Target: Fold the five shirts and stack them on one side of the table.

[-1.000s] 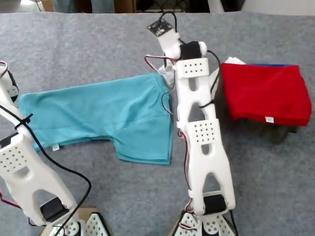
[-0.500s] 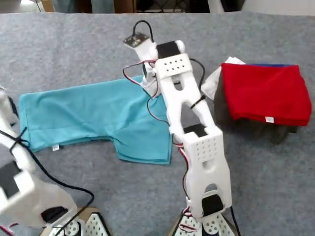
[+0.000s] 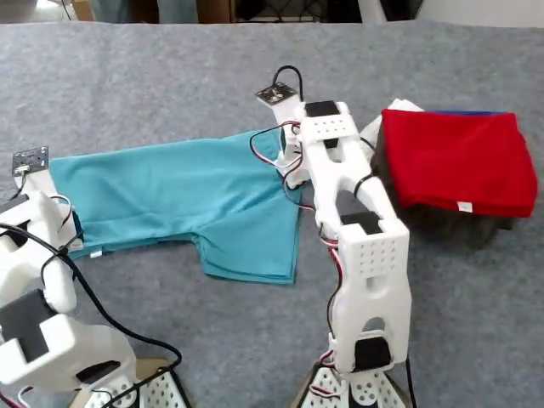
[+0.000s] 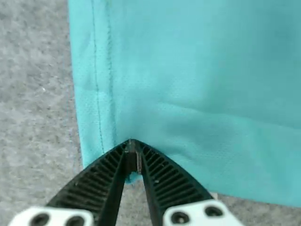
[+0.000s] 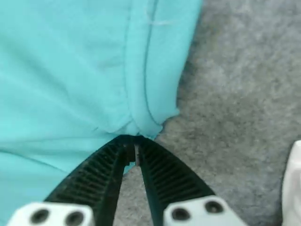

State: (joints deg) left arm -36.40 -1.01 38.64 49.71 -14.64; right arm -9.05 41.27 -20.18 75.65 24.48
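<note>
Folding is judged nearly done: perhaps four shirts are piled in the red-topped stack [image 3: 459, 161]. The teal shirt [image 3: 178, 204], folded in half just beside it, is touched at both ends by the left gripper [image 4: 133, 153] and right gripper [image 5: 130, 149].

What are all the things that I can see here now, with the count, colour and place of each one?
teal shirt: one, teal, folded in half, over the left and middle of the table
red shirt: one, red, folded, on top of the stack at the right
garments under the red shirt: count unclear; dark, white and blue edges show
table: one, grey cloth surface
left gripper: one, black, shut, touching the teal shirt's left edge
right gripper: one, black, shut, touching the teal shirt's right edge
</note>
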